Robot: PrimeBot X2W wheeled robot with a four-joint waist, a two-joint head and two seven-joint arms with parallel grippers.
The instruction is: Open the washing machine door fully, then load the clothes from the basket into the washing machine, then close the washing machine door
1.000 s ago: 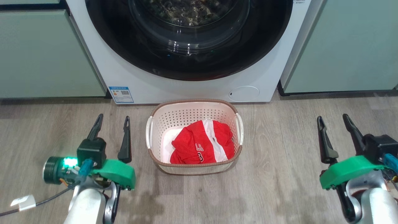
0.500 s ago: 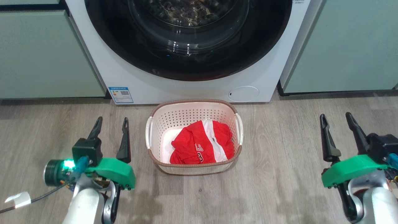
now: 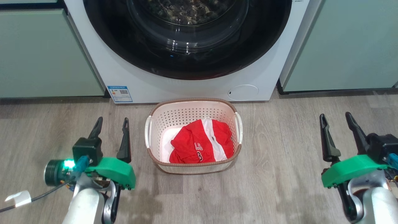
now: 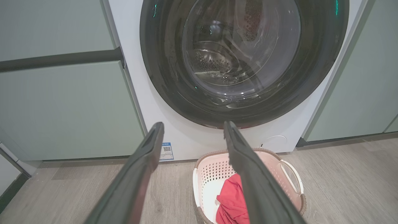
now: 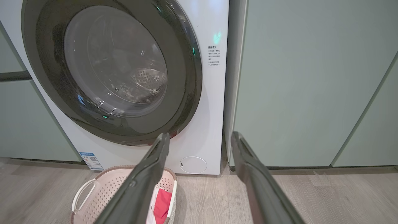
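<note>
Both pairs of jaws stand wide apart and hold nothing. My left gripper (image 3: 112, 119) hangs over the floor (image 3: 279, 161) to the left of the basket, my right gripper (image 3: 335, 115) well out to its right, each with two dark fingers pointing toward the machine.

I count one washing machine door (image 3: 186, 37). Its black rim lies flat against the white front and the glass bowl bulges at its centre; it looks shut. Through the glass, in my left wrist view, I can see the holes of the steel drum.

I see one bundle of clothes (image 3: 199, 146): a single red garment with one white stripe and white lettering, plus some white fabric beside it. It lies in the near right part of the one basket (image 3: 186, 116), and the white fabric reaches toward the near left corner. The basket has two white handles, one on each short side, and stands on the floor just in front of the washing machine (image 3: 174, 90), below the door.

On the machine's lower front sit one blue sticker (image 3: 119, 94) at the left corner and one round filter cap (image 3: 243, 92) toward the right. Two runs of pale green cabinets flank it, one on the left (image 3: 46, 53) and one on the right (image 3: 342, 46).
</note>
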